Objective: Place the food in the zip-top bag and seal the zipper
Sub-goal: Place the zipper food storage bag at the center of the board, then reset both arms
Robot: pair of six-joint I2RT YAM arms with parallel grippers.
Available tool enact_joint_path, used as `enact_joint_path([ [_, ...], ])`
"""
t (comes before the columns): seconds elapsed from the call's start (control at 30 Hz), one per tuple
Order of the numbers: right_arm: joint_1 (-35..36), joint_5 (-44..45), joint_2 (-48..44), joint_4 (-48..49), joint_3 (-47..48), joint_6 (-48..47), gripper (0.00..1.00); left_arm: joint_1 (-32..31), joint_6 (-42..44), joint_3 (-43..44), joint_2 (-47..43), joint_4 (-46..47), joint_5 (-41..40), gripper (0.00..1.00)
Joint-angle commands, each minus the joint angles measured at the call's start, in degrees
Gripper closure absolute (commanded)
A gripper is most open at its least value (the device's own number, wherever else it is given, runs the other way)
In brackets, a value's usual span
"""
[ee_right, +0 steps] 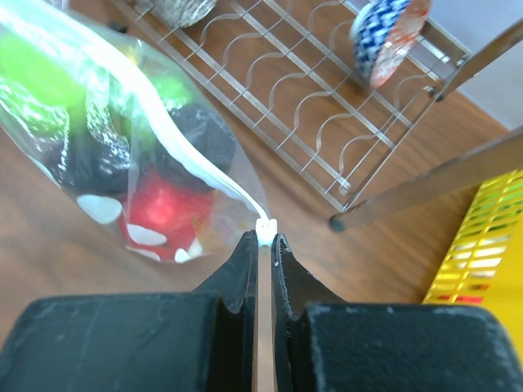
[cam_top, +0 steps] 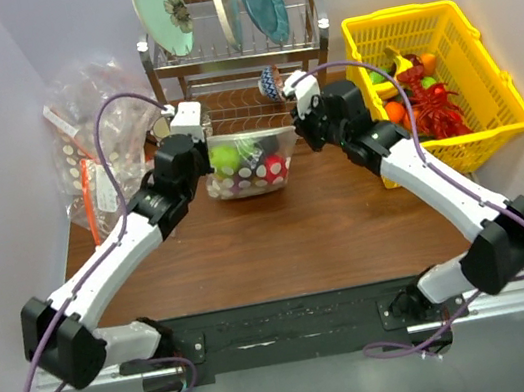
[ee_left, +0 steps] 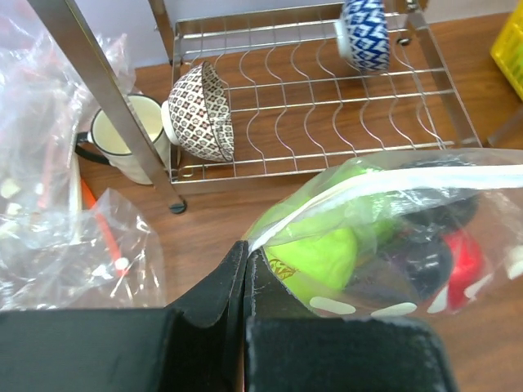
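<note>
The zip-top bag (cam_top: pixel 248 163), clear with white dots, hangs stretched between my two grippers above the brown table. Inside it lies food: a green piece (ee_left: pixel 315 257), a red piece (ee_right: pixel 163 204) and a dark purple one (ee_right: pixel 90 167). My left gripper (ee_left: pixel 245 249) is shut on the bag's left top corner, just beside the green piece. My right gripper (ee_right: pixel 264 238) is shut on the right end of the zipper (ee_right: pixel 176 139), whose white strip runs away from the jaws across the bag's mouth. In the top view the left gripper (cam_top: pixel 203 158) and right gripper (cam_top: pixel 297 134) flank the bag.
Right behind the bag stands a metal dish rack (cam_top: pixel 236 48) with plates, a patterned bowl (ee_left: pixel 200 110) and a blue-white bowl (ee_left: pixel 366 33). A mug (ee_left: pixel 122 143) and a heap of clear bags (cam_top: pixel 94 134) lie at the left. A yellow basket (cam_top: pixel 443 73) of toy food is at the right.
</note>
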Motion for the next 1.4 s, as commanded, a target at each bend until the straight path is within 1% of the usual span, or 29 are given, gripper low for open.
enact_joint_path([
  [0.0,-1.4,-1.4,3.3,4.4,6.3,1.0,1.0,5.0,-4.9,3.5,4.2,10.4,5.0,1.0],
  [0.2,-2.4,-1.3,6.4,4.9,8.0,1.1,1.0,7.5,-7.6,4.2,9.0,13.6,8.3,1.0],
  [0.27,-2.5,-1.0,6.8,5.0,8.2,1.1,1.0,7.8,-8.2,4.6,9.9,13.6,9.4,0.99],
  [0.3,-2.6,-0.6,6.8,5.1,8.2,1.1,1.0,8.0,-8.4,4.7,10.0,13.5,9.7,0.96],
  [0.33,-2.6,-0.3,6.8,5.4,8.2,1.1,0.93,8.0,-8.5,5.0,10.2,13.5,9.8,0.89],
  [0.37,-2.6,0.5,7.0,5.8,8.5,1.9,0.67,8.0,-8.5,5.1,10.3,13.2,9.9,0.78],
  [0.4,-2.6,2.2,7.1,5.5,8.9,2.1,0.53,8.0,-8.5,5.3,10.3,13.1,9.8,0.56],
  [0.43,-2.7,2.7,7.4,4.9,10.3,2.3,0.25,8.0,-8.5,5.7,10.1,12.8,9.8,0.43],
  [0.47,-2.7,2.8,7.6,3.2,10.9,2.1,0.14,8.0,-8.5,6.1,9.9,11.8,9.4,0.33],
  [0.5,-2.7,2.5,7.2,2.9,11.1,1.8,0.08,8.0,-8.4,6.4,9.6,11.2,9.4,0.25],
  [0.53,-2.6,2.3,6.6,3.0,10.4,1.4,0.01,8.0,-8.0,7.1,8.6,10.7,9.5,0.23],
  [0.63,-2.7,1.7,2.4,6.7,6.7,1.5,0.01,8.0,-7.1,8.0,5.8,8.6,10.3,0.17],
  [0.7,-2.7,2.2,-1.2,8.9,5.2,5.4,0.01,8.0,-6.4,8.6,3.9,5.0,11.9,0.16],
  [0.73,-2.6,3.8,-2.5,9.2,3.9,7.7,0.01,8.0,-6.0,9.3,3.3,3.7,12.8,0.16],
  [0.77,-2.6,6.6,-3.3,8.9,3.4,14.9,0.01,8.0,-5.8,9.5,2.8,1.0,14.8,0.15],
  [0.83,-2.6,10.1,-6.0,5.8,2.5,23.3,0.01,8.0,-5.6,9.2,0.9,-1.4,16.4,0.13],
  [0.87,-2.7,10.8,-6.9,2.2,2.4,27.2,0.01,8.0,-5.5,8.8,0.2,-3.8,17.4,0.12],
  [0.9,-2.7,9.6,-9.5,0.7,2.2,27.7,0.01,8.0,-5.4,8.5,-1.5,-5.0,17.0,0.09],
  [0.97,-2.7,7.9,-12.8,-0.5,-1.2,28.9,0.01,8.0,-6.6,6.4,-3.8,-7.5,14.6,0.04],
  [1.07,-2.7,7.1,-20.7,2.2,-9.0,29.2,0.01,8.0,-5.7,1.6,-10.0,-7.4,13.1,0.0],
  [1.1,-2.7,7.7,-22.8,2.7,-10.9,29.7,0.01,8.0,-5.6,0.4,-13.3,-7.3,12.7,0.0],
  [1.13,-2.6,8.6,-27.2,3.1,-14.4,30.5,0.01,8.0,-5.1,-2.1,-15.2,-7.2,12.5,0.0],
  [1.17,-2.7,9.7,-29.1,3.2,-15.9,32.6,0.01,8.0,-5.4,-3.5,-16.9,-6.0,12.2,0.0],
  [1.2,-2.6,11.3,-31.2,2.8,-17.3,33.8,0.01,8.0,-6.2,-5.0,-20.2,-5.5,12.1,0.0],
  [1.23,-2.7,12.1,-32.9,2.4,-19.8,34.6,0.01,8.0,-7.7,-7.7,-21.7,-5.0,12.6,0.0],
  [1.27,-2.6,12.9,-36.0,0.8,-20.8,35.5,0.01,8.0,-8.3,-8.9,-23.1,-4.3,13.8,0.0],
  [1.3,-2.6,14.7,-37.3,-0.2,-21.6,35.9,0.01,8.0,-8.7,-10.1,-25.6,-4.1,13.7,0.0],
  [1.37,-2.6,16.4,-40.8,-3.1,-23.8,37.6,0.01,8.1,-8.9,-13.0,-27.7,-3.3,13.7,0.0],
])
